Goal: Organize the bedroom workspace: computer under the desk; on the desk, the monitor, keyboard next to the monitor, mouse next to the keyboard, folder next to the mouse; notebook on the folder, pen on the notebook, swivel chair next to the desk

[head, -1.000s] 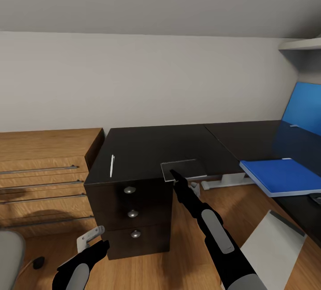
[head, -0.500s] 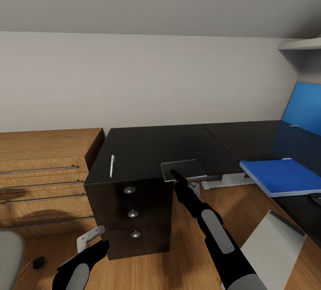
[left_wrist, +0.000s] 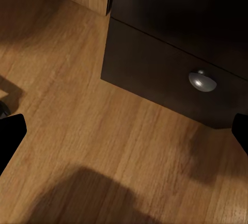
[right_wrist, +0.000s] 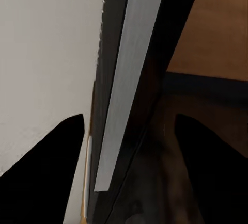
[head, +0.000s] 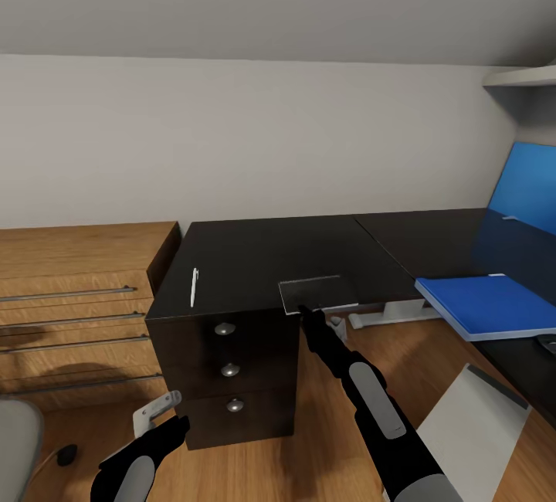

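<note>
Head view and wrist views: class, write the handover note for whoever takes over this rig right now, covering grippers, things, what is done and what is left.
Left gripper: open, empty, low beside the drawers.
Right gripper: open, at the near edge of the notebook, not gripping it.
Notebook overhangs the front edge of the desk; the pen lies on the desk to its left.
Done: the folder is on the desk's right wing.
Left: notebook onto folder, pen on top, then the swivel chair beside the desk. Check the rest.
</note>
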You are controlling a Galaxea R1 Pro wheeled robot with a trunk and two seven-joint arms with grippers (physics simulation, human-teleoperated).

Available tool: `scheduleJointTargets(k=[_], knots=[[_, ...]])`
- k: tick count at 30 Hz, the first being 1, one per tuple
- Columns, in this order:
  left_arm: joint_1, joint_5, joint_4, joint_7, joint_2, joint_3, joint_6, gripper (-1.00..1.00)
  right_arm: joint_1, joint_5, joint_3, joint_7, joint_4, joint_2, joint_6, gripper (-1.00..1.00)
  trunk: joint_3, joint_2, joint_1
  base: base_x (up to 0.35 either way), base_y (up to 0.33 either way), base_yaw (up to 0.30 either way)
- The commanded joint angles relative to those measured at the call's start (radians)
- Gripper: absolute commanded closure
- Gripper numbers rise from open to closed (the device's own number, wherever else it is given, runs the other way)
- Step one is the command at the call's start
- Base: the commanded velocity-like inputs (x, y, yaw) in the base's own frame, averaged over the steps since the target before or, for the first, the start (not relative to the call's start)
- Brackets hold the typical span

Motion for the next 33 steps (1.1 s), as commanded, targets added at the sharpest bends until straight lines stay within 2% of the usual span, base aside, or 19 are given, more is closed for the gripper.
scheduleJointTargets(k=[1,22,33], knots=[[-0.001,0.01,-0.001,0.01,0.0,-0.001,0.001,-1.0,0.0,-0.006,-0.001,0.0,0.0,0.0,0.003,1.0,-0.001,0.0,0.0,0.0,0.0,0.0],[-0.001,0.01,-0.001,0.01,0.0,-0.001,0.002,-1.0,0.0,-0.006,0.0,-0.002,-0.002,0.0,0.001,1.0,-0.001,0.0,0.0,0.0,0.0,0.0],[-0.001,0.004,0.017,0.015,0.0,-0.001,0.0,-1.0,0.0,-0.004,-0.002,-0.002,-0.005,-0.002,0.001,1.0,0.033,0.077,-0.042,0.0,0.0,0.0]])
